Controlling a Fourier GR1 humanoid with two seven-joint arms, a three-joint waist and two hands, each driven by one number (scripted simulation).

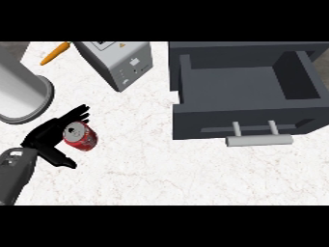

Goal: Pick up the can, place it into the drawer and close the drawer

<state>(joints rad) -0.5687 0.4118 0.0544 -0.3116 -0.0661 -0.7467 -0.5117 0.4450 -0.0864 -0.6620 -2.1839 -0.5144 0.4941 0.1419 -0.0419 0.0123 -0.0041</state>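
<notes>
My left hand [49,138] was open, fingers and thumb spread either side of the red can [80,137], not closed on it. The can sat on the counter [167,169], well left of the open drawer [217,118]. I think lifting, dropping in and shutting were all left to do

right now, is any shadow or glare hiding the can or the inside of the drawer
Head view: the light is flat and even, with no glare on the can and no shadow that I can make out from the left hand beside it. Head view: the open drawer is dark grey inside, yet its floor and walls read plainly.
</notes>
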